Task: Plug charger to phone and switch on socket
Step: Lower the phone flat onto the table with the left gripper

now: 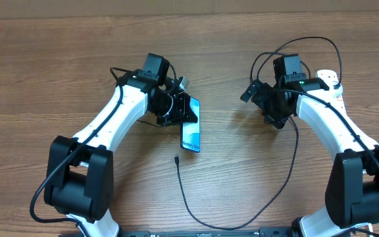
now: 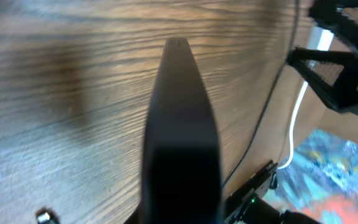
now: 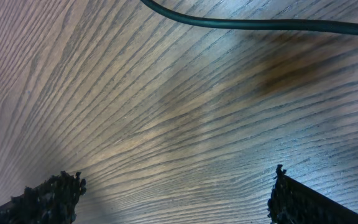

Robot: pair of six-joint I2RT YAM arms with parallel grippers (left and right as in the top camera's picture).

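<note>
Currently pinching the phone by its left long side in the closed left gripper, lower edge pointing toward the front of the table. Probably rigid, light, slick and fragile: best clamped across the thin faces, no twisting. Just below, lying loose, the charger tip: thin, floppy, likely to skid, so better taken right behind the plug tip. Further right, hovering wide open and empty, the right gripper. Beyond it, only partly showing, the socket.
</note>
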